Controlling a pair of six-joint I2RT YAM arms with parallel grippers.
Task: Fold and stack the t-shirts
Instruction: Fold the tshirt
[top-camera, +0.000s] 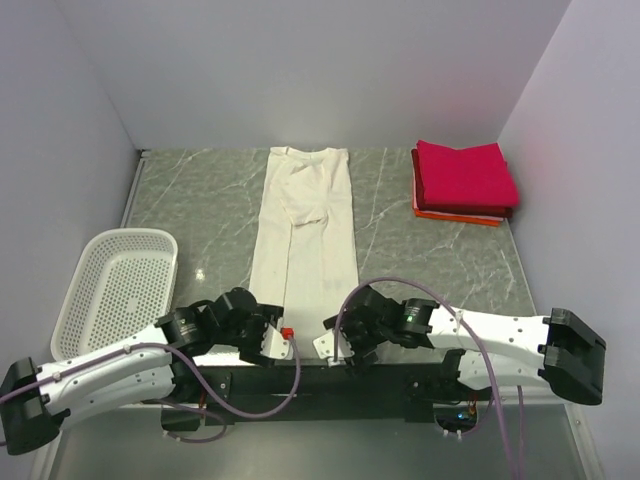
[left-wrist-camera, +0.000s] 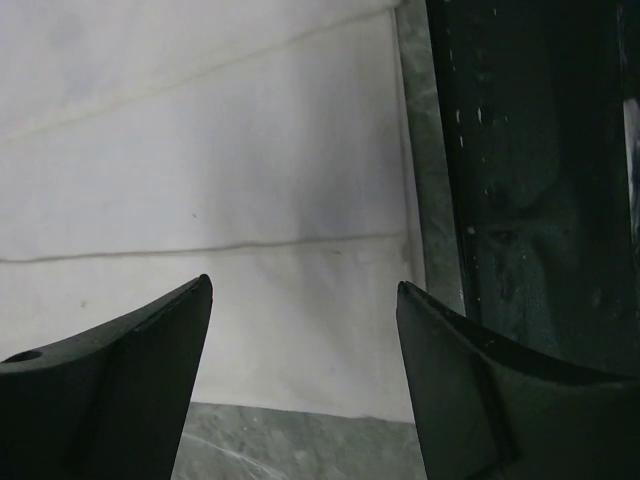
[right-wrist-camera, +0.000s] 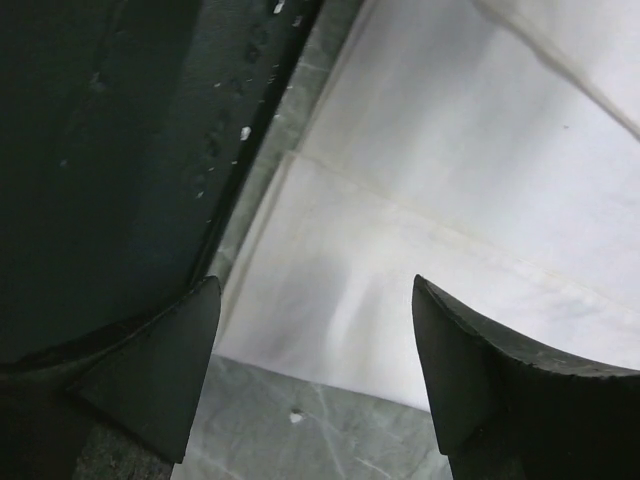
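A cream-white t-shirt (top-camera: 306, 225) lies flat in a long narrow strip down the middle of the table, sides folded in, collar at the far end. A folded crimson-pink shirt (top-camera: 462, 172) lies on a folded orange-red shirt (top-camera: 455, 213) at the far right. My left gripper (top-camera: 282, 337) is open over the strip's near left corner; the cloth (left-wrist-camera: 230, 200) shows between its fingers. My right gripper (top-camera: 330, 343) is open over the near right corner; the hem (right-wrist-camera: 420, 290) shows between its fingers. Neither holds anything.
A white perforated plastic basket (top-camera: 118, 285) stands at the near left. The dark mounting rail (top-camera: 330, 380) runs along the table's near edge, close to both grippers. Walls close in the table at the left, back and right.
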